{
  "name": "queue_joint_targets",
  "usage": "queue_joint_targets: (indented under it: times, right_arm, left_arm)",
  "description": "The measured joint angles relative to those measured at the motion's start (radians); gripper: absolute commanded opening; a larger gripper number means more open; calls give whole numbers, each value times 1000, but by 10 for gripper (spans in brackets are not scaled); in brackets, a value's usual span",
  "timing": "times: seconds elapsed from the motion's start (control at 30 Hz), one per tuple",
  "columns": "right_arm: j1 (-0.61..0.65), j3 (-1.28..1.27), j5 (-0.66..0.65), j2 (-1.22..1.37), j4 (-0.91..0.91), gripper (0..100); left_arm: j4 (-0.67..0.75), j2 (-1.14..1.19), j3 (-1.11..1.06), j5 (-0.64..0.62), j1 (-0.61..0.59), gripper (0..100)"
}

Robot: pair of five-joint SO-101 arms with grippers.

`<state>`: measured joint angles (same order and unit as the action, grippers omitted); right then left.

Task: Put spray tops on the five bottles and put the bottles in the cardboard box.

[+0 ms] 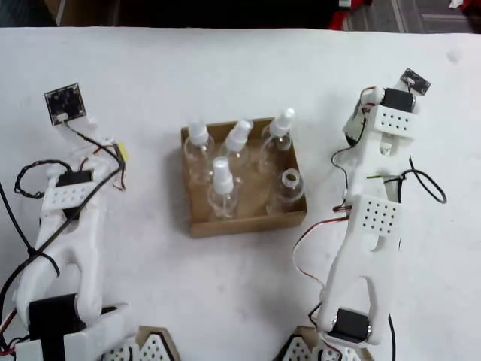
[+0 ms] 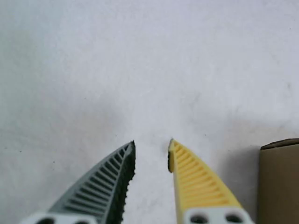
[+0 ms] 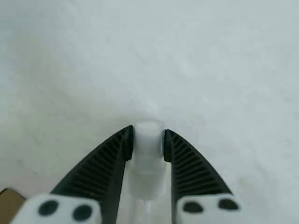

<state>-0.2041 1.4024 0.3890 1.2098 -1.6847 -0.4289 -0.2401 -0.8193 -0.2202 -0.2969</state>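
The white bench (image 1: 240, 68) carries everything. 2 arms stretch over it from the near edge. The left arm (image 1: 71, 218) is on the high view's left and the right arm (image 1: 372, 218) on its right, both apart from the box between them.

The cardboard box (image 1: 248, 220) sits open-topped in the middle of the bench. All 5 bottles (image 1: 237, 154) stand inside it. 4 of them wear spray tops (image 1: 222, 171): 3 in the far row and 1 in the near row. The uncapped bottle (image 1: 288, 188) stands in the near row, in the corner toward the right arm, with its neck bare.

The left claw (image 2: 152, 149) is spread. Its grey finger (image 2: 114, 179) and yellow finger (image 2: 194, 182) are apart with nothing between them, over bare bench. A corner of the cardboard box shows just beyond the yellow finger's side.

The right claw (image 3: 148, 138) is out past the box's side, over bare bench. Its 2 black fingers (image 3: 105, 172) pinch a loose spray top (image 3: 148, 156), white, with its head held between the tips. Whether this top touches the bench cannot be told.
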Motion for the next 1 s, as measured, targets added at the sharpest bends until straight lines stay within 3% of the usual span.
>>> queue_joint_targets:
  times: [0.2, 0.43, 0.7, 0.83, 1.0]
  right_arm:
    - [-2, 75, 2, -57, -14, 15]
    - [-11, 101, -2, -313, -14, 15]
    - [-6, 100, -127, -643, -20, 15]
    - [3, -43, -133, -827, -20, 15]
    - [78, -414, -133, -1120, -21, 15]
  left_arm:
    - [0, 0, 0, 0, 0, 117]
    - [0, 0, 0, 0, 0, 117]
    - [0, 0, 0, 0, 0, 117]
    - [0, 0, 0, 0, 0, 117]
    - [0, 0, 0, 0, 0, 117]
